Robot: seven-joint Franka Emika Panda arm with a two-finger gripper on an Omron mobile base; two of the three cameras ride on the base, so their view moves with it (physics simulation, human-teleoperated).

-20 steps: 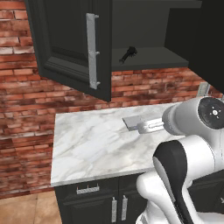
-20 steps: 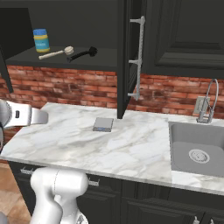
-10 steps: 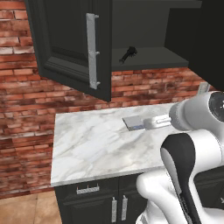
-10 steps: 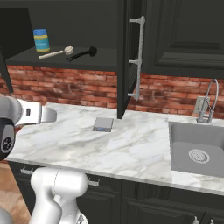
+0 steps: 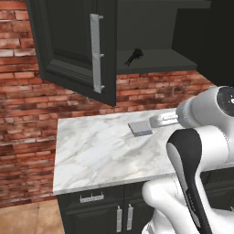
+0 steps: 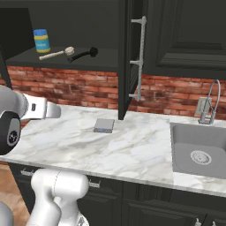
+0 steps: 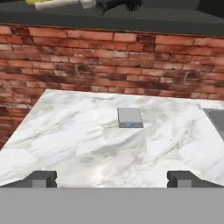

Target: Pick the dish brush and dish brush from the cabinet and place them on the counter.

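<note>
Red brick backs the white marble counter (image 6: 132, 150), where a flat grey pad (image 6: 104, 125) lies alone. Above, on the open cabinet's (image 6: 132, 53) dark shelf, the cream brush (image 6: 57, 53) and black brush (image 6: 84, 54) lie side by side — beside a blue-and-yellow canister (image 6: 42, 40). High over the counter, the gripper (image 7: 111, 178) is spread wide, holding nothing.

White arm bent at the elbow, hand raised above the counter (image 7: 87, 144), gripper (image 7: 112, 178) facing it, jaws spread wide, holding nothing.
</note>
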